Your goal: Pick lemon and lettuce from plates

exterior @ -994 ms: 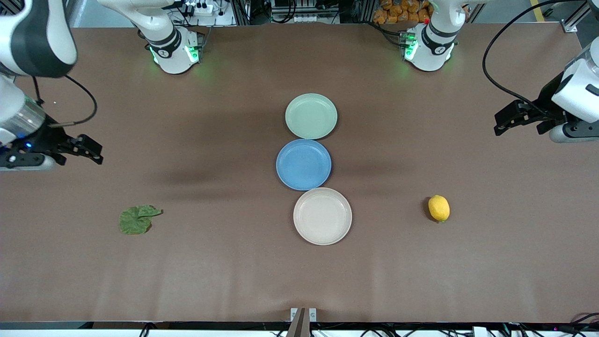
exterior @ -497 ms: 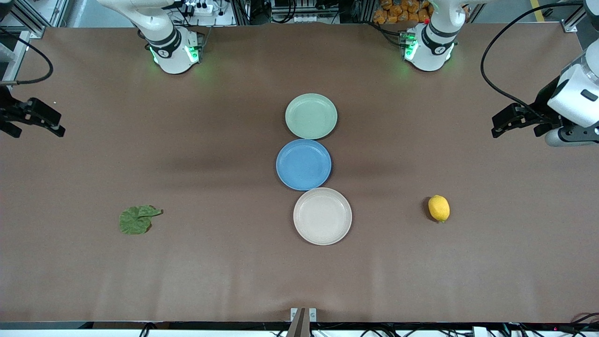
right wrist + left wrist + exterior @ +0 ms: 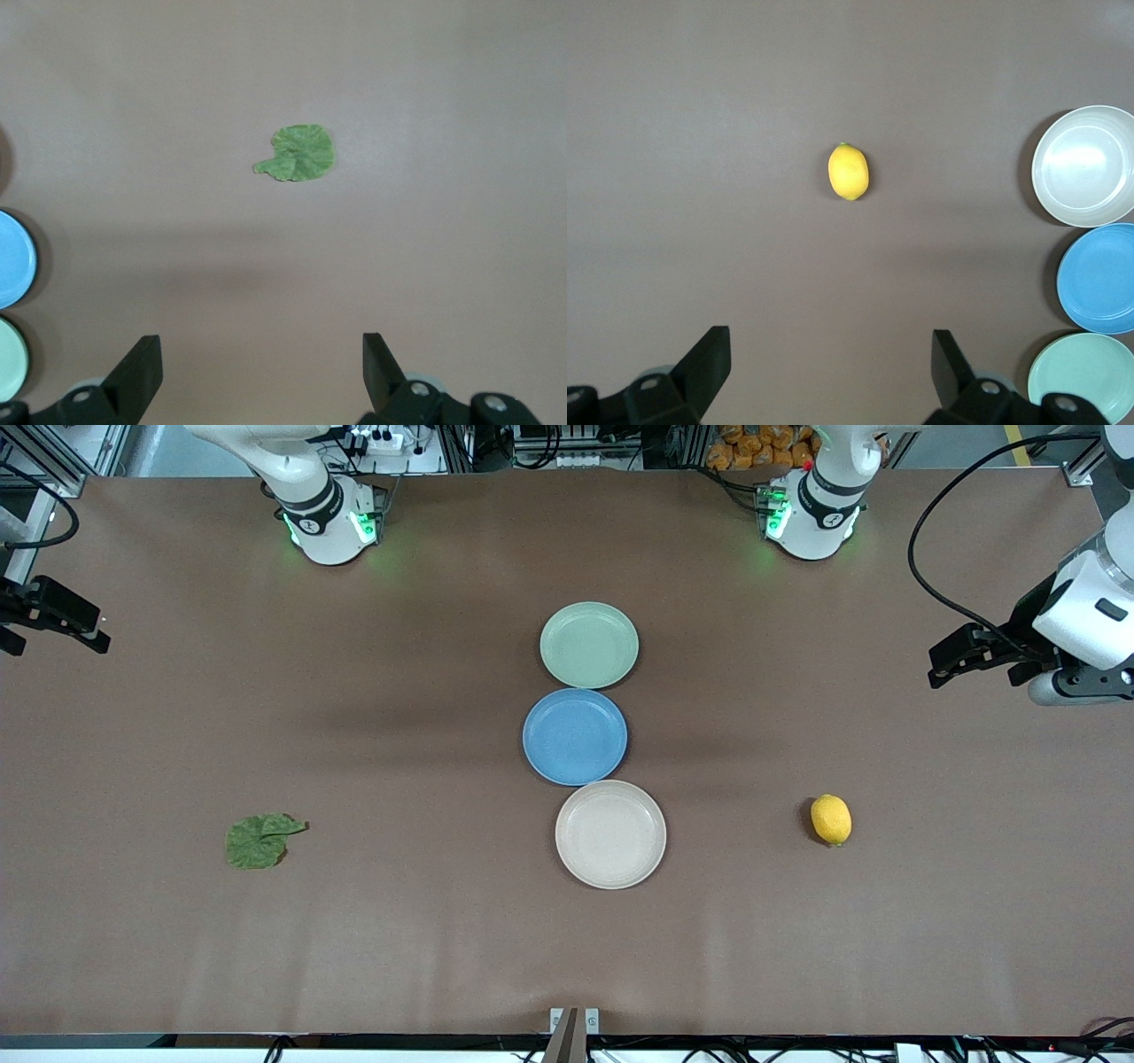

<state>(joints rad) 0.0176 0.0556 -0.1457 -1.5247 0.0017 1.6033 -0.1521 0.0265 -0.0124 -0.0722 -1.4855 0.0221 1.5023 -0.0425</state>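
Note:
The lemon (image 3: 831,819) lies on the bare table toward the left arm's end, and also shows in the left wrist view (image 3: 849,172). The lettuce (image 3: 257,841) lies flat on the table toward the right arm's end, and also shows in the right wrist view (image 3: 301,153). The mint green plate (image 3: 589,645) and the beige plate (image 3: 610,834) are empty. My left gripper (image 3: 941,662) is open and empty, high over the table's left-arm end (image 3: 829,341). My right gripper (image 3: 55,624) is open and empty over the table's right-arm edge (image 3: 261,345).
An empty blue plate (image 3: 575,736) sits between the mint and beige plates, touching both, in a row at the table's middle. The arm bases (image 3: 323,518) (image 3: 811,514) stand along the table's edge farthest from the front camera.
My right arm has drawn back toward the table's right-arm edge and mostly left the front view. My left gripper has shifted slightly. Lemon, lettuce and plates have not moved.

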